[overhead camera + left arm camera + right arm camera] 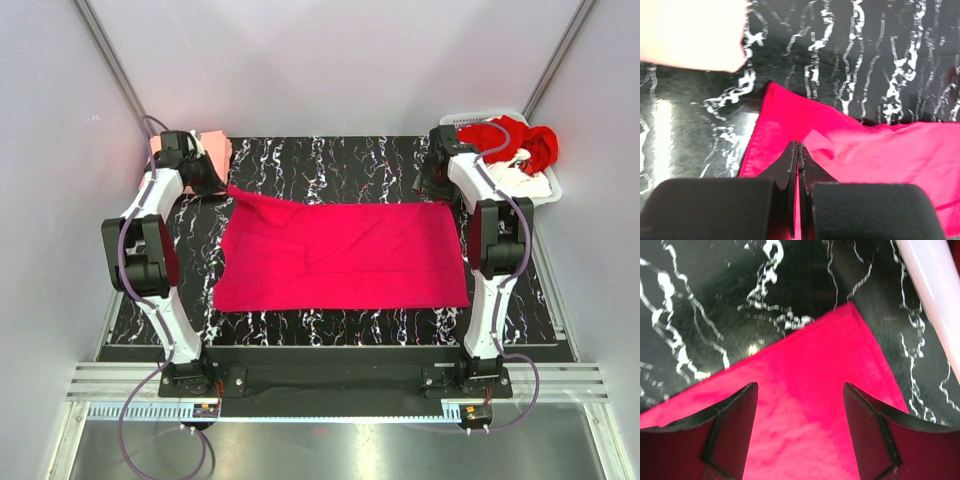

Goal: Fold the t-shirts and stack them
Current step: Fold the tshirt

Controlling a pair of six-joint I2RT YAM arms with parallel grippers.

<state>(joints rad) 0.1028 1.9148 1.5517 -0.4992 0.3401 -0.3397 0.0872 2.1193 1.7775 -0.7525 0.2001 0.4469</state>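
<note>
vivid magenta-pink cloth t-shirt (pixel 340 255) flat on black marbled table (pixel 340 160), long axis left-to-right between arms. left gripper (pixel 797 145) jaws together, pinching far-left corner; right gripper (pixel 800 387) jaws apart — straddling far-right corner, unclamped.

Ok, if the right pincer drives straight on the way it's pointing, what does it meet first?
Most likely the magenta t-shirt: the open right pincer points down at its corner, with black marble table just past the hem. Depth is unclear.
</note>
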